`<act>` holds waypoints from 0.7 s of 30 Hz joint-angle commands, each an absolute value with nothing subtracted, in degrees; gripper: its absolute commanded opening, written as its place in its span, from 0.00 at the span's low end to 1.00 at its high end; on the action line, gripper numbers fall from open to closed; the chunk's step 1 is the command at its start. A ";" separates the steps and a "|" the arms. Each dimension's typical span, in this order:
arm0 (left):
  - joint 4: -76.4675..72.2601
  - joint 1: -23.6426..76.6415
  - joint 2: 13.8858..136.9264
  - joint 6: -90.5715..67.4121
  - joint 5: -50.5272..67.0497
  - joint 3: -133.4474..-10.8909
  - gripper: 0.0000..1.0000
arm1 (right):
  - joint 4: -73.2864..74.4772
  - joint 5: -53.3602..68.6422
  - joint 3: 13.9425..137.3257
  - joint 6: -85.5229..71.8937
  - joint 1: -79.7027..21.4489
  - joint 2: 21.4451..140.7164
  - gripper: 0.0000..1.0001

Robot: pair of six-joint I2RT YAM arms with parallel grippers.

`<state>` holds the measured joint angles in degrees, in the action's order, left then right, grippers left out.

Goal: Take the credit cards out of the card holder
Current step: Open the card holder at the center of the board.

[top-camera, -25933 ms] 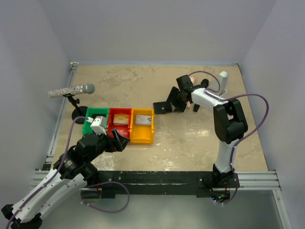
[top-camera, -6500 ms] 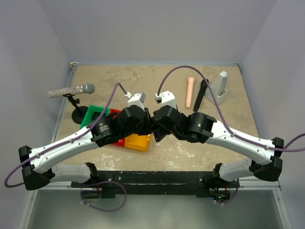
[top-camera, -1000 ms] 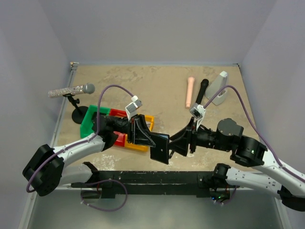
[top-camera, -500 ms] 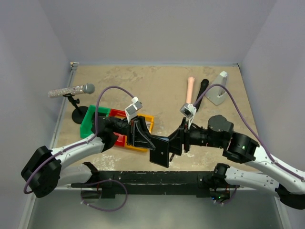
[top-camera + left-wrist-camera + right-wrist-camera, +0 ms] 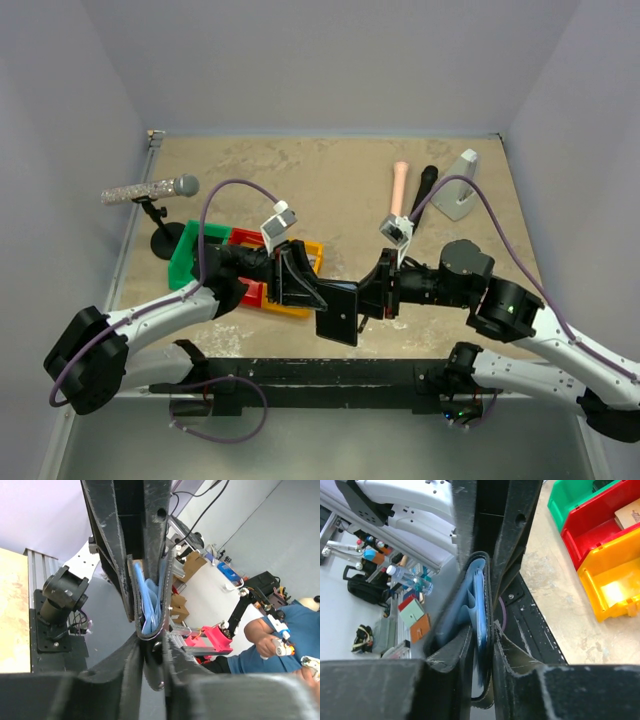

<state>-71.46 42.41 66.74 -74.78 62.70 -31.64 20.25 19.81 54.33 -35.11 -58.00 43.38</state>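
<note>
The card holder (image 5: 335, 312) hangs in the air above the near edge of the tabletop (image 5: 350, 190), just to the right of the joined bins (image 5: 205, 240). It is stretched between 2 grippers that face each other. The left gripper (image 5: 300, 285) is clenched on one edge and the right gripper (image 5: 372, 298) is clamped on the opposite edge, which likely steadies the limp wallet from both ends.

The wrist views show it edge-on, with its black covers close together and pale blue pockets between them. Whether any card remains in those pockets cannot be told. 1 tan card (image 5: 630, 512) lies in the red bin (image 5: 600, 535). The other credit cards are not clearly visible.
</note>
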 commanded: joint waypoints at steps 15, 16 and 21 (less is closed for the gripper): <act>-41.48 37.44 56.53 -49.71 45.20 -32.06 1.00 | 48.49 -7.96 64.32 -27.60 -57.57 45.08 0.00; -32.00 37.96 53.99 -43.05 42.13 -34.26 1.00 | 51.39 -12.26 65.82 -27.51 -57.57 45.78 0.00; 17.29 43.94 53.59 -32.34 3.04 -48.30 1.00 | 59.58 -26.17 69.87 -29.35 -57.57 50.18 0.00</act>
<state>-27.57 40.07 52.66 -46.17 36.36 -36.34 51.05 -10.02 65.71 -29.19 -57.71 47.46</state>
